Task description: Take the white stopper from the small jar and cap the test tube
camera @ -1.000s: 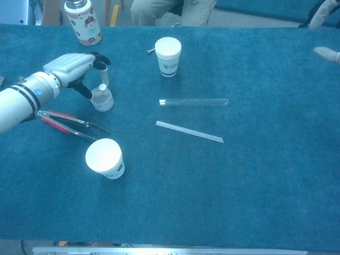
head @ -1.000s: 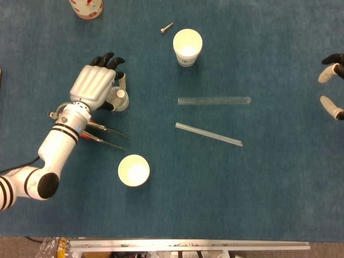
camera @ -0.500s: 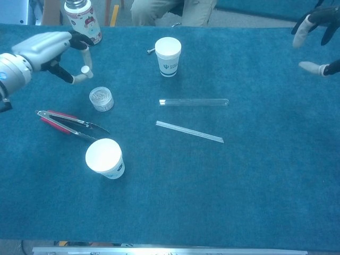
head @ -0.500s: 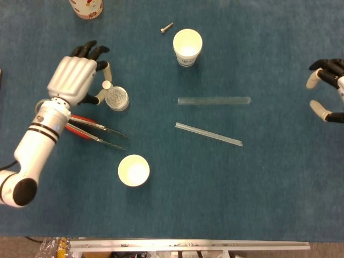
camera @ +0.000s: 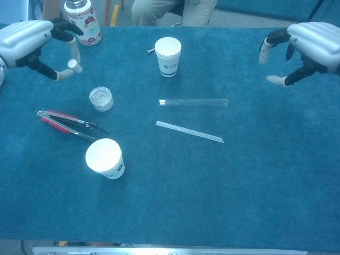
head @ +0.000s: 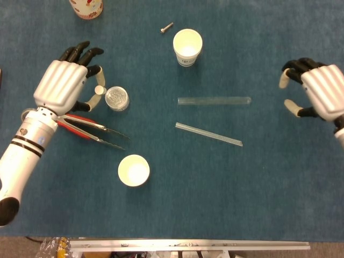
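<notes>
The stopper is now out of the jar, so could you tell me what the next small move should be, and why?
Probably reach for the tube with the right robot hand, keeping the stopper pinched in the left. The tube lies flat, uncapped, with the right robot hand open beside its far end.

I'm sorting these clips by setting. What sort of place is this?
Probably a robot test bench set up for lab-style tasks, not a real lab: a table under blue cloth, with a test tube, a small jar and paper cups laid out, and someone seated at the far edge.
</notes>
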Robot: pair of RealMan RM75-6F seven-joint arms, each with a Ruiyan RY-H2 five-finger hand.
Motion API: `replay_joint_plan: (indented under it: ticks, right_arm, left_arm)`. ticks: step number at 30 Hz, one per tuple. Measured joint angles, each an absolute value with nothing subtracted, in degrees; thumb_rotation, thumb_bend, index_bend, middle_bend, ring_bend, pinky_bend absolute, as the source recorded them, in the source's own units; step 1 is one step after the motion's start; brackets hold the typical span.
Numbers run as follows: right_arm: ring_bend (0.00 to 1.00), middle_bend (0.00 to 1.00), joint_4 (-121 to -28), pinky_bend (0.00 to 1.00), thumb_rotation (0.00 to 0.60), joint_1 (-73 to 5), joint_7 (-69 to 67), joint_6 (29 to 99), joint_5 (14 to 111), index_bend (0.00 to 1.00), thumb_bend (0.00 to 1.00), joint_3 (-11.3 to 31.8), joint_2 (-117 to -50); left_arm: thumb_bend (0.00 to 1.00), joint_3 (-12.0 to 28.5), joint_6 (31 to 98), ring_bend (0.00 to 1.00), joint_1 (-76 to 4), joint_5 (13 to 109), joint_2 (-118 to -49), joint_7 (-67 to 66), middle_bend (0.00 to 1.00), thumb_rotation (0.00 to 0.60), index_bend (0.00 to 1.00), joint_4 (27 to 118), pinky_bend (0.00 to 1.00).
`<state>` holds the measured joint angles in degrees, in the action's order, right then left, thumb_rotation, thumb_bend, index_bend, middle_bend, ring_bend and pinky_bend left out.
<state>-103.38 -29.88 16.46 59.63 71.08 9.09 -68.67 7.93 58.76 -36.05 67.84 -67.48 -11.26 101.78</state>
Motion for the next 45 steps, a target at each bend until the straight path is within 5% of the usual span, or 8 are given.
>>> replay_joint_plan:
  ticks: [21,45]
  right_arm:
    - [0.22,0.31,-96.94,0.43,0.6,-39.27,26.9,54.26,57.3,0.46,0.23,10.56,-81.69]
    - [0.22,0.31,-85.08,0.43,0.6,-48.33,39.9,57.73,43.01,0.46,0.23,11.8,-99.85]
  left_arm:
    - [0.36,7.21,60.46,0.0,-34.47,72.13,-64.5,-9.76,0.15,0.6,0.56,104.22,0.02]
    - [0.36,5.74,62.67,0.0,-31.92,77.4,-61.56,-6.69,0.14,0.6,0.56,106.61,0.02]
